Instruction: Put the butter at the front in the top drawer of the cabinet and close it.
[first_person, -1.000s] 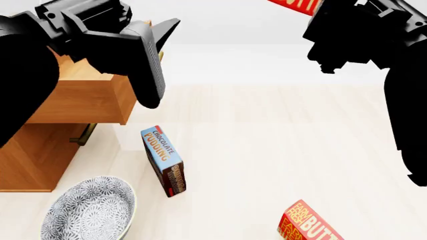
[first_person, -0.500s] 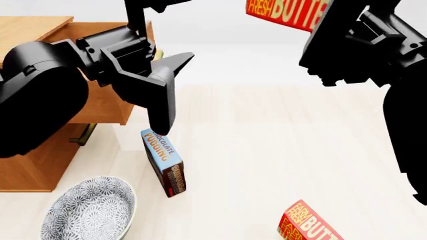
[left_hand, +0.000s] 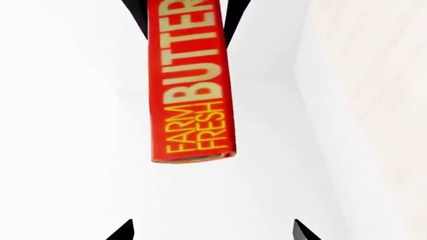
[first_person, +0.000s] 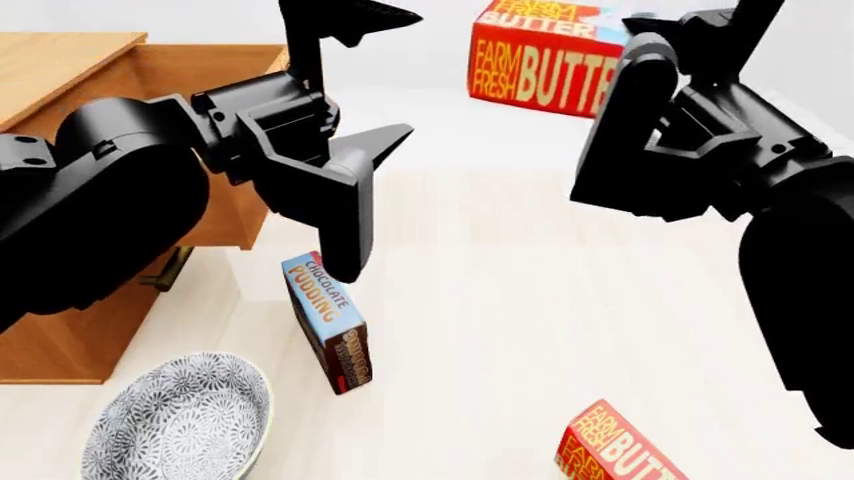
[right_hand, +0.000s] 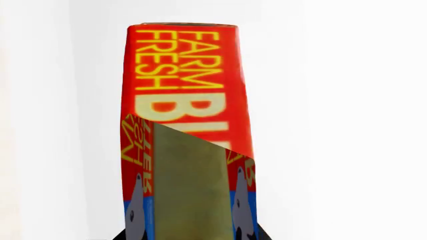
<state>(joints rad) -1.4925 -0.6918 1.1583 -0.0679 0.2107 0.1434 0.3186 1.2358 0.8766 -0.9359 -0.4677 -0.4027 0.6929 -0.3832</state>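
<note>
Head view first: the right gripper (first_person: 627, 90) is clamped on the butter (first_person: 547, 62), holding the carton high in the air toward the far edge of the desk (first_person: 534, 280), well apart from the cabinet (first_person: 80, 200) at the far left corner. The top drawer (first_person: 214, 130) stands pulled out, its plain wood sides smooth and boxy. The left gripper (first_person: 354, 120) hangs between drawer and carton with its fingers spread wide, holding nothing. Down on the pale, faintly grained desk lie a blue chocolate pudding box (first_person: 327, 322) on its edge, a patterned grey bowl (first_person: 180, 420) near the front left corner, and a second butter carton (first_person: 617, 448) at the front edge.

Left wrist view: the held butter (left_hand: 191, 82) shows as a slim red slab with glossy yellow lettering, its end squared off.

Right wrist view: the butter (right_hand: 187, 100) fills the middle of the frame, a flat dull patch on the carton itself, the black fingers at its sides.

The risk, as it looks: the carton is gripped near one end, so it could pivot or slip on the smooth cardboard during the swing to the drawer, or clip the open left fingers standing in the path.
</note>
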